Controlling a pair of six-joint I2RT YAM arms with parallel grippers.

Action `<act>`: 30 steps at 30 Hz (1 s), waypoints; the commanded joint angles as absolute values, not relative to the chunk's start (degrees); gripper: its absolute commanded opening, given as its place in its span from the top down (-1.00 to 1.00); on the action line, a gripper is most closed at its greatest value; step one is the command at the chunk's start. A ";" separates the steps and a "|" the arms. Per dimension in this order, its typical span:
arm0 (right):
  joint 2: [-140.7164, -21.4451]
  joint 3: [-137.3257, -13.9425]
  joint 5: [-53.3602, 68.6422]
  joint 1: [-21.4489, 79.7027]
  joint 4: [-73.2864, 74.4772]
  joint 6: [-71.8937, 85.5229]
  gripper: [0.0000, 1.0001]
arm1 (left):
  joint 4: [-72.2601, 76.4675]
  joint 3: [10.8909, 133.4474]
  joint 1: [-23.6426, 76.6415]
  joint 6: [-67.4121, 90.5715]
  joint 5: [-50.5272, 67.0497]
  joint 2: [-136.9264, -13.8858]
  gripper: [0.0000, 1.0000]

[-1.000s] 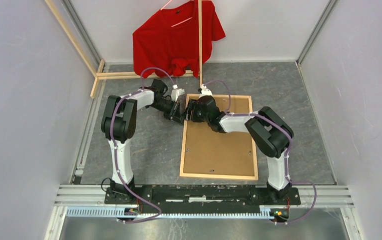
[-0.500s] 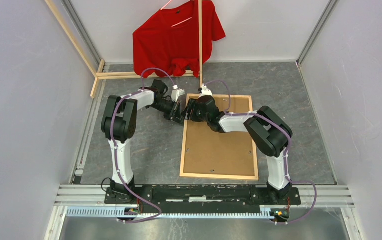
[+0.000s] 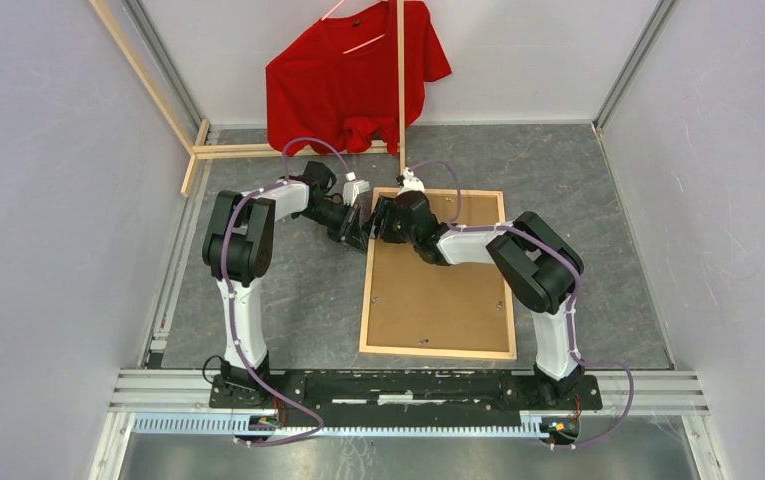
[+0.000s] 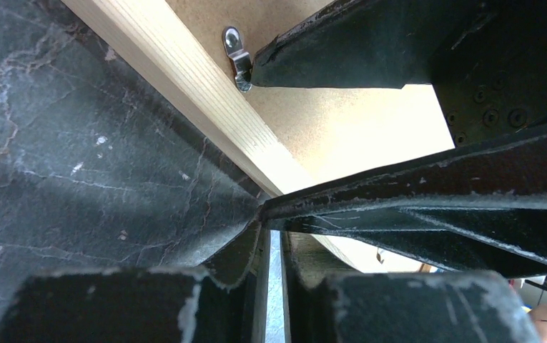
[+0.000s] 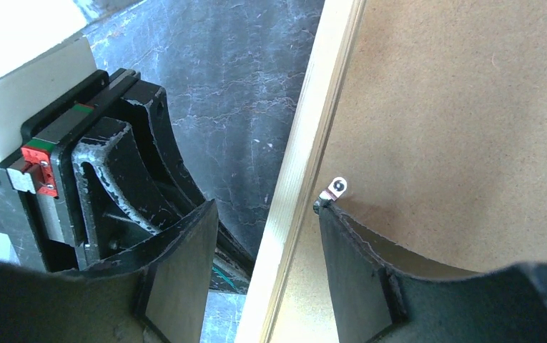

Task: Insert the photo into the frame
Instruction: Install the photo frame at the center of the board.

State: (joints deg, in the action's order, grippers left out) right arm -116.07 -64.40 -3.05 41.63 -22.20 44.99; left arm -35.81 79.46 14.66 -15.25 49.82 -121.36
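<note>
The frame point(image 3: 369, 290) lies face down on the dark table, with the brown backing board point(image 3: 443, 290) in it. The photo does not show in any view. My right gripper point(image 3: 386, 218) is open and straddles the frame's left wood strip point(image 5: 295, 186) near the far corner. Its inner fingertip point(image 5: 327, 214) touches a small metal tab point(image 5: 337, 187) on the board. My left gripper point(image 3: 358, 226) is just outside that strip, with its jaws all but closed point(image 4: 274, 232) and a thin pale slit between them. The tab also shows in the left wrist view point(image 4: 236, 53).
A red T-shirt point(image 3: 353, 75) hangs at the back wall. A light-wood clothes rack stands at the back left, and one slat point(image 3: 401, 80) stands upright just behind the frame. Grey walls close in both sides.
The right arm's elbow has shifted slightly to the left. Both grippers stay at the frame's far-left corner.
</note>
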 commanded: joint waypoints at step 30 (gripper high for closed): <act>-101.80 -54.74 -0.11 33.17 -23.41 43.23 -0.63 | -37.54 77.43 15.65 -18.19 48.75 -114.65 0.69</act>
